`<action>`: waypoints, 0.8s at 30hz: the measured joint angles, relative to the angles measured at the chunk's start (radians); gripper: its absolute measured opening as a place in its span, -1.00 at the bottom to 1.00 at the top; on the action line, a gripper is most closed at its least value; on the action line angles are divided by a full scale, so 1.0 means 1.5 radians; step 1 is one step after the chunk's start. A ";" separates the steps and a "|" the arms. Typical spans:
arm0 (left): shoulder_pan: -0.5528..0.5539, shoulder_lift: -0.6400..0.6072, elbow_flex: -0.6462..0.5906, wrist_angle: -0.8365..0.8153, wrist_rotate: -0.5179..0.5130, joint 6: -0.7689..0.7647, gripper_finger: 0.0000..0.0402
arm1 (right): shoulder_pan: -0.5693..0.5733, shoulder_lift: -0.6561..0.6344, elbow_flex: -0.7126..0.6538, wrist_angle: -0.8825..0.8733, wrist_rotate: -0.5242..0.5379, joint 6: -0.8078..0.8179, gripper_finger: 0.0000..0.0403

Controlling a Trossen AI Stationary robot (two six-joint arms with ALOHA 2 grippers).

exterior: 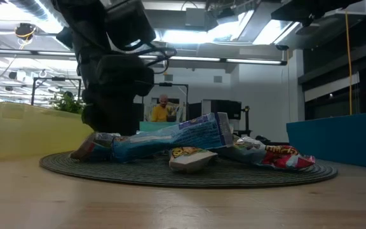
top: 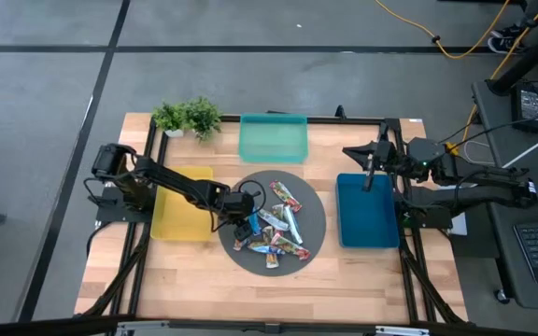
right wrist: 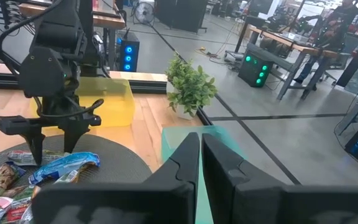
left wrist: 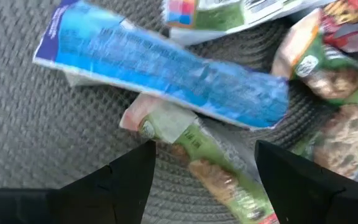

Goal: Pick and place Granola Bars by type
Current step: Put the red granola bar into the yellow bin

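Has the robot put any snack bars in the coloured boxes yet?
Not yet. The yellow tray, teal tray and dark-blue tray look empty. The granola bars are all piled on the round mat. The left gripper hovers open over a green bar. The right gripper waits shut.

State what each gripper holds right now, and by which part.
Nothing is held. The left gripper hangs open over the green-wrapped granola bar on the round grey woven mat, fingers not touching. The right gripper is shut and empty above the dark-blue tray.
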 joint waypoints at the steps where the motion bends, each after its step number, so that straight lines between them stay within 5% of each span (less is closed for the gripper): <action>1: 0.000 0.003 0.000 0.003 0.000 -0.002 0.32 | 0.000 0.000 0.000 0.000 -0.001 0.000 -0.88; 10: 0.000 0.004 0.000 0.002 -0.005 -0.024 0.20 | 0.000 0.000 0.000 -0.001 -0.001 0.000 -0.88; 24: 0.000 0.004 0.000 0.003 0.000 -0.031 -0.65 | 0.000 0.000 0.000 -0.005 -0.001 0.000 -0.88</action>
